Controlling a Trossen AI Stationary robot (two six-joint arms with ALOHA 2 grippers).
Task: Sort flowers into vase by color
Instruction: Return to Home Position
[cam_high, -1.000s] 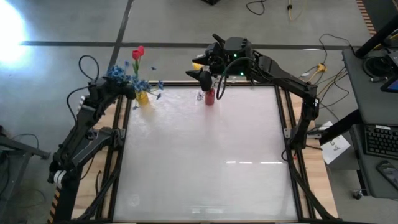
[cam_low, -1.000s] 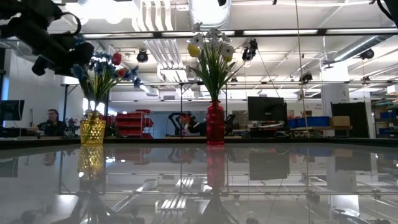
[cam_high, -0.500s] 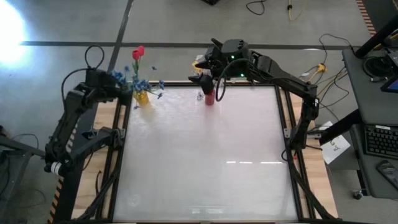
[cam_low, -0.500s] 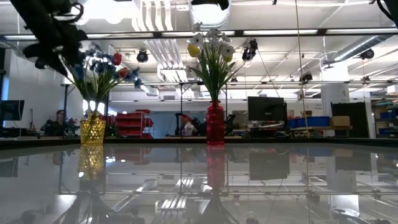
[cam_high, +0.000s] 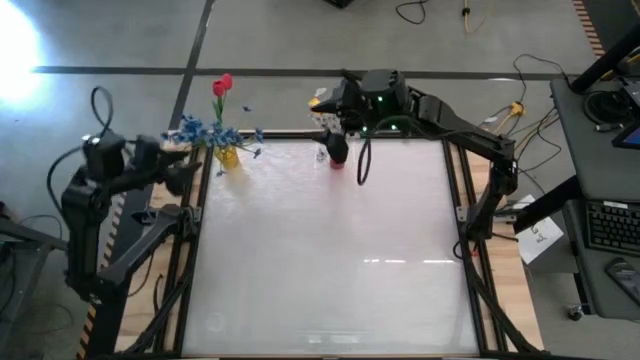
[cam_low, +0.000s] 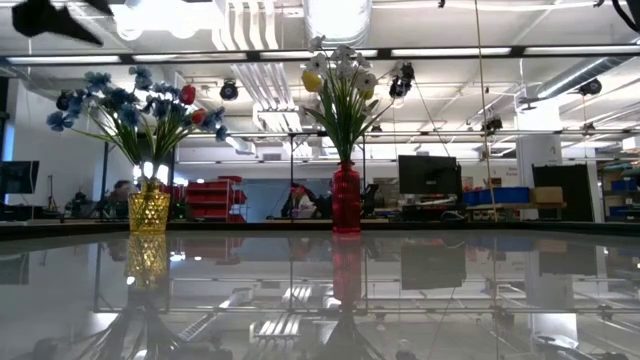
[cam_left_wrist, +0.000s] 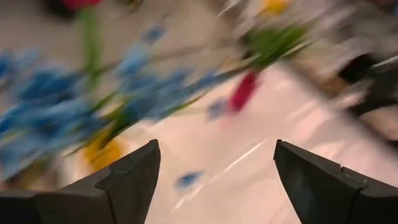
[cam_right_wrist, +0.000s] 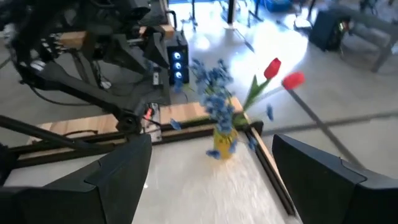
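A yellow vase (cam_high: 229, 158) (cam_low: 148, 210) stands at the table's far left. Blue flowers (cam_low: 110, 105) (cam_right_wrist: 214, 93) and red tulips (cam_high: 221, 86) (cam_right_wrist: 273, 68) stick into it by their stems. A red vase (cam_low: 345, 198) (cam_high: 338, 152) at the far middle holds white and yellow flowers (cam_low: 340, 72). My left gripper (cam_left_wrist: 214, 180) (cam_high: 178, 152) is open and holds nothing, left of the yellow vase, off the table's left edge. My right gripper (cam_right_wrist: 208, 180) (cam_high: 335, 125) hangs open over the red vase's bouquet.
Black frame rails (cam_high: 200, 200) run along the table's left and right edges. The glossy tabletop (cam_high: 330, 250) spreads toward the near edge. A desk with a keyboard (cam_high: 610, 225) stands beyond the right side. People sit in the room behind (cam_low: 120, 190).
My left gripper has opened and let go of the blue flowers. It has then drawn back up and toward the table's left edge, away from the yellow vase. The blue flowers stay standing in the yellow vase, and their heads have spread out to the left.
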